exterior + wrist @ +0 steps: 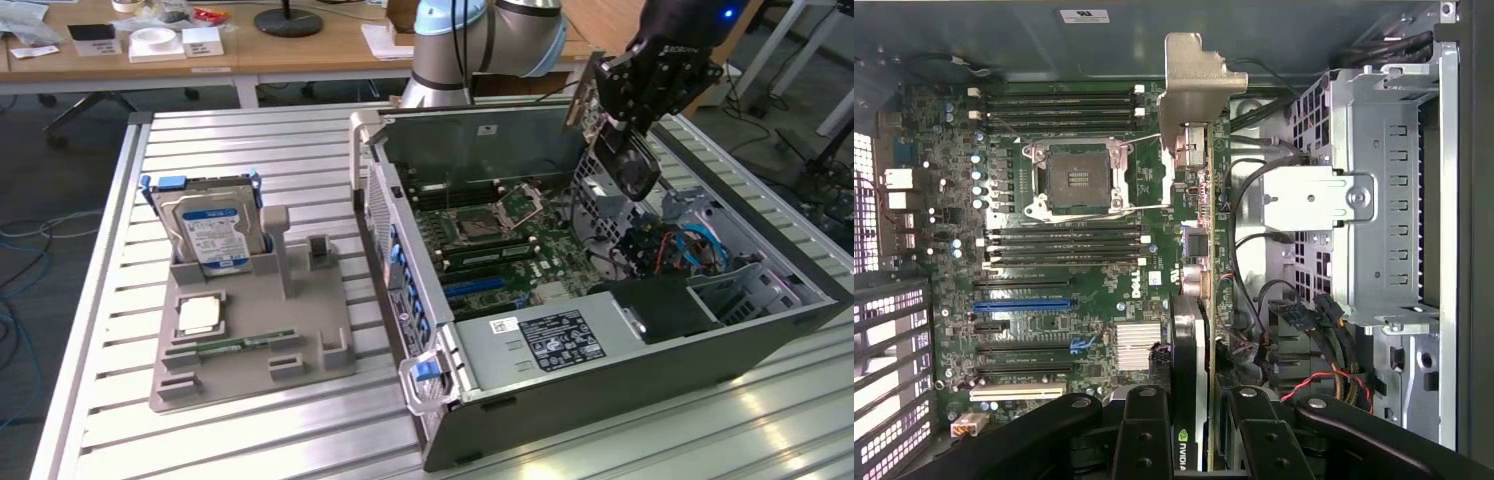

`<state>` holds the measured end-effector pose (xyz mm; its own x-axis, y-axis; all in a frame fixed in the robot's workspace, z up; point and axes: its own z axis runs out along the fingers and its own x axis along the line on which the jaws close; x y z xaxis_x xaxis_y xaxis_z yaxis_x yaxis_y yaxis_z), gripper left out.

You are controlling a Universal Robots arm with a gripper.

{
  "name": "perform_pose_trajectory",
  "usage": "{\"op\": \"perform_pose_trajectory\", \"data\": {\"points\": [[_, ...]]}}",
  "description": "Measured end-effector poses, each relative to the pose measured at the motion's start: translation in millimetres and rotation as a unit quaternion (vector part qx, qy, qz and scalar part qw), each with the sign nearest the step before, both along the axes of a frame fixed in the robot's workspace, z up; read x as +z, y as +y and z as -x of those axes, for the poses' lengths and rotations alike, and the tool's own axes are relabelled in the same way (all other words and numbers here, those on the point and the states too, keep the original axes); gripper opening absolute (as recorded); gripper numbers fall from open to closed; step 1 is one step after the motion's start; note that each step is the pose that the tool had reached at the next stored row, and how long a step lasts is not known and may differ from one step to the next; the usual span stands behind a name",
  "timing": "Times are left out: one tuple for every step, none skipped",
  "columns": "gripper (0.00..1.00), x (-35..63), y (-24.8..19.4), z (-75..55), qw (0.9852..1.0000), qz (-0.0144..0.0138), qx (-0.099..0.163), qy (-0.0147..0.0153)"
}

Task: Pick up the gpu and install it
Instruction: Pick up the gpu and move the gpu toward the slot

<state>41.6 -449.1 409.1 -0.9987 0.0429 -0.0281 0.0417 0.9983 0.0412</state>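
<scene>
In the exterior view, the gripper (625,110) is clamped on the gpu (630,168) and holds it in the air above the open computer case (747,330), over the part of the case where the coloured cables (667,245) lie. The card is not touching anything of the case. Its long axis lies about level, with the round fan face turned to the motherboard side.

In the wrist view, we see the gpu (1192,340) almost edge-on between the two black fingers (1144,430), which press on its two faces. The long axis runs from the fingers out to the silver-beige bracket (1189,85), which is the end farthest from them. The card hangs over the border inside the case between the motherboard (1054,250) and the metal drive cage (1384,200).

We judge two risks. The loose cables (1254,300) inside the case are close to the card's line, so the bracket could catch on them. The blue slot (1022,305) is well apart from the card, and a tilted approach could jam the connector edge.
</scene>
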Motion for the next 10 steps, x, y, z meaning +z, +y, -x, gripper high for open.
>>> {"op": "perform_pose_trajectory", "data": {"points": [[0.27, 0.0, 0.0, 0.0, 1.0, 0.0, 0.0, 0.0], [0.27, 0.0, 0.0, -0.1, 1.0, 0.0, 0.0, 0.0], [0.27, 0.0, 0.0, -0.7, 1.0, 0.0, 0.0, 0.0], [0.27, 0.0, 0.0, -1.5, 1.0, 0.0, 0.0, 0.0], [0.27, 0.0, 0.0, -2.6, 1.0, 0.0, 0.0, 0.0], [0.27, 0.0, 0.0, -4.0, 1.0, 0.0, 0.0, 0.0], [0.27, 0.0, 0.0, -5.3, 1.0, 0.0, 0.0, 0.0], [0.27, 0.0, 0.0, -6.2, 1.0, 0.0, 0.0, 0.0], [0.27, 0.0, 0.0, -6.4, 1.0, 0.0, 0.0, 0.0], [0.27, 0.0, 0.0, -6.4, 1.0, 0.0, 0.0, 0.0]]}}
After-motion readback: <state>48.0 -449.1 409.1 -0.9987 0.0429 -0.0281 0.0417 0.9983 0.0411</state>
